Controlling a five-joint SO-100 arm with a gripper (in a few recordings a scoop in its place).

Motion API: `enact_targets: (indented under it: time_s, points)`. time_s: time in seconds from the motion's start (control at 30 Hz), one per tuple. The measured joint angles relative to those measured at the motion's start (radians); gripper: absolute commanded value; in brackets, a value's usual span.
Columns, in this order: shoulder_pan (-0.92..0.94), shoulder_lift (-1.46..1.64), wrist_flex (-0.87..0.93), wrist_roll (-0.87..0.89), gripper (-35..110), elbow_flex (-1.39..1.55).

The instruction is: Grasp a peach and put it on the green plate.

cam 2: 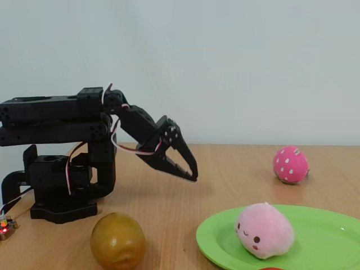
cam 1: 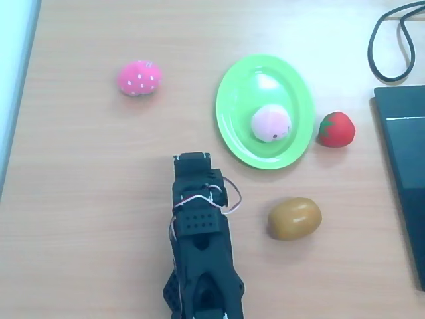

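The pale pink peach [cam 1: 271,123] [cam 2: 263,229] lies on the lime-green plate [cam 1: 229,100] [cam 2: 329,242], a little right of the plate's middle in the overhead view. My black arm [cam 1: 198,226] is folded back near the table's front edge, left of and below the plate. In the fixed view my gripper [cam 2: 194,176] points down and toward the plate, hanging above the table with its fingertips together and nothing between them. It is well clear of the peach and the plate.
A hot-pink strawberry with white dots [cam 1: 139,78] [cam 2: 291,164] lies far left of the plate. A red strawberry [cam 1: 336,128] sits by the plate's right rim. A brown oval fruit [cam 1: 294,218] [cam 2: 117,241] lies below the plate. A black cable [cam 1: 382,40] and dark slab [cam 1: 405,166] occupy the right edge.
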Motion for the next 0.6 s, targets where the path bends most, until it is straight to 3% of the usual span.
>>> enact_targets:
  time_s: [0.3, 0.6]
  points:
    - [0.029, 0.032, 0.049, -0.012, -8, 0.012]
    - [0.037, 0.032, 0.207, -0.043, -8, 0.011]
